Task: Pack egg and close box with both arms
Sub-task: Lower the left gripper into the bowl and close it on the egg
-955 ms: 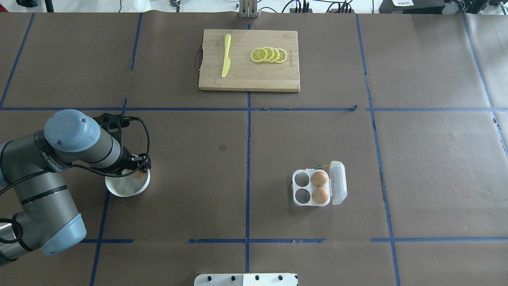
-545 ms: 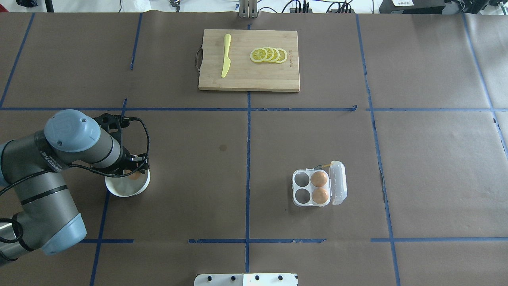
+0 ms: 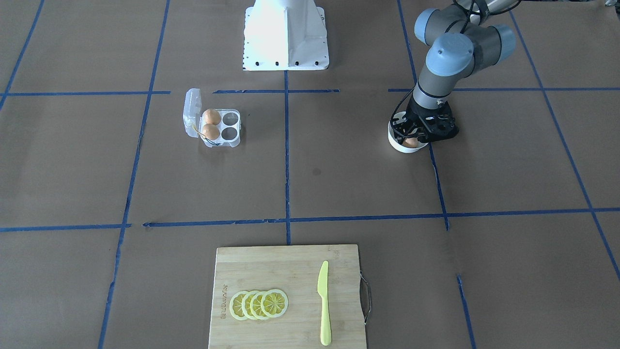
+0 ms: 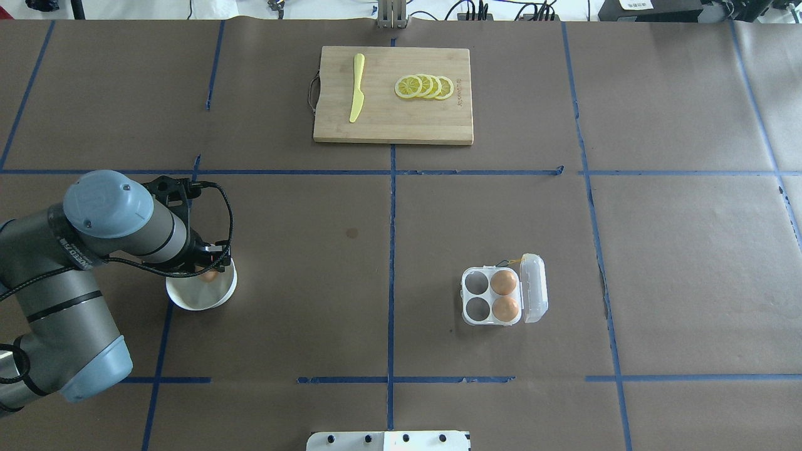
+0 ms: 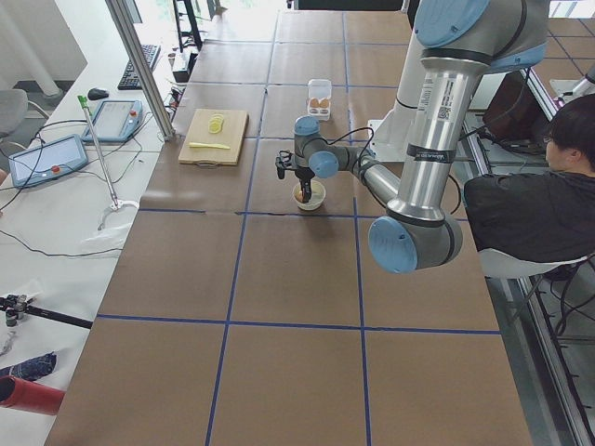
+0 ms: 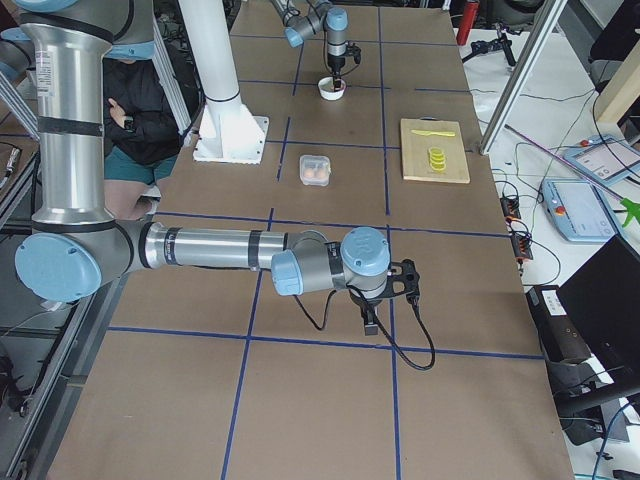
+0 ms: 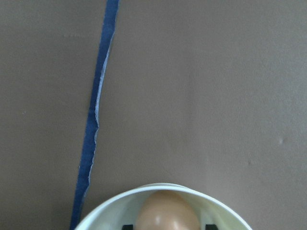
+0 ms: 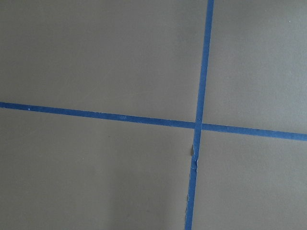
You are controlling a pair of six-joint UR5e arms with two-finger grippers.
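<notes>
legible text: none | cutting board (image 4: 393,119) stamp: too small | left arm (image 4: 69,250) sticker: blurred

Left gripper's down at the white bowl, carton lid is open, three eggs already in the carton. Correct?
Not quite: the carton holds two eggs, not three. The overhead exterior view shows them in the two cells beside the open lid, and the other two cells are empty. The rest stands: the left gripper is at the white bowl.

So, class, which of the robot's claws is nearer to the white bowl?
Left. The left claw reaches down into the bowl, around the egg in it. The right claw hangs over the table far off at the robot's right end, beyond the box.
</notes>
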